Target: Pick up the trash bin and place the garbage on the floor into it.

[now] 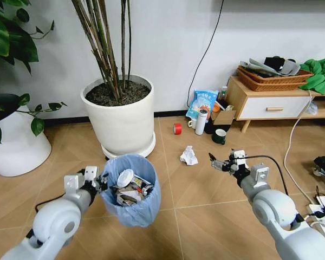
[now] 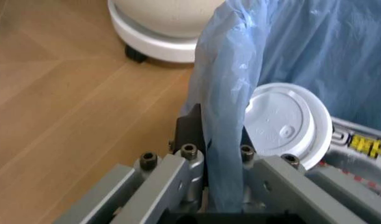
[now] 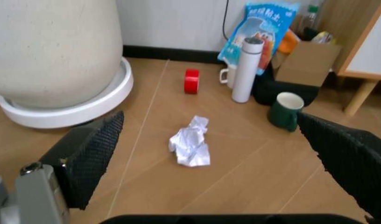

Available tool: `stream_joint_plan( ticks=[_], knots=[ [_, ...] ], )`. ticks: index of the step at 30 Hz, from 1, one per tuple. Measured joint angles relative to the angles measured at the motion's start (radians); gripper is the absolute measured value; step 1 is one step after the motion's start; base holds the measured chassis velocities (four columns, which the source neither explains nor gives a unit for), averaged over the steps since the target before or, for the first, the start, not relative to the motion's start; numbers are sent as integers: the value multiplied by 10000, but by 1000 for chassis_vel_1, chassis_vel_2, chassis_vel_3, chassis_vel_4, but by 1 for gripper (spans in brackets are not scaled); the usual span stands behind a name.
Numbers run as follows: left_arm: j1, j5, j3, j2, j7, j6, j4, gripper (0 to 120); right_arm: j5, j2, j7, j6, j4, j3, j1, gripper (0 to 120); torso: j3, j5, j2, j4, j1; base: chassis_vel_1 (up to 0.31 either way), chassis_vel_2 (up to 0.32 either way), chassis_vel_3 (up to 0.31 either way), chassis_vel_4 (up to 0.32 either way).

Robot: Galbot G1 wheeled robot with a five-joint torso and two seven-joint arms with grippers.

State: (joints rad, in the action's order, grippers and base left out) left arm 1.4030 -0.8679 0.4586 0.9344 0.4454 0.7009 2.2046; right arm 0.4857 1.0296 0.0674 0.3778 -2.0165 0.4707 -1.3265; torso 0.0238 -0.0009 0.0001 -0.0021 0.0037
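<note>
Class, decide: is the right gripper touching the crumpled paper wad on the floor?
Apart. In the right wrist view the open right gripper hangs above the crumpled paper wad, with bare floor showing around the wad and neither finger reaching it.

My left tool point(image 2: 225, 154), grey metal with black pads, pinches the light blue crinkly bag of the trash bin point(image 1: 131, 189). A white lid point(image 2: 287, 123) lies inside. My right tool point(image 1: 221, 162) shows black meshed pads. The crumpled paper point(image 3: 190, 147) is white on the light brown herringbone floor point(image 1: 206, 189). Red tape roll point(image 3: 191, 81), dark green mug point(image 3: 285, 110).
</note>
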Motion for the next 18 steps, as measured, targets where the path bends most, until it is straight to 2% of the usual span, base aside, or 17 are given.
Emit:
stream_joint_plan(
  ticks=[13, 18],
  knots=[
    [78, 67, 89, 28, -57, -27, 32, 0, -135, 229, -152, -224, 504, -205, 39, 100, 0, 2, 0, -2, 1, 0, 0, 0, 0],
    [21, 77, 62, 28, -80, -39, -14, 0, -158, 268, -144, -285, 529, -307, 29, 100, 1, 5, 0, -1, 1, -92, 84, 84, -97]
  ],
)
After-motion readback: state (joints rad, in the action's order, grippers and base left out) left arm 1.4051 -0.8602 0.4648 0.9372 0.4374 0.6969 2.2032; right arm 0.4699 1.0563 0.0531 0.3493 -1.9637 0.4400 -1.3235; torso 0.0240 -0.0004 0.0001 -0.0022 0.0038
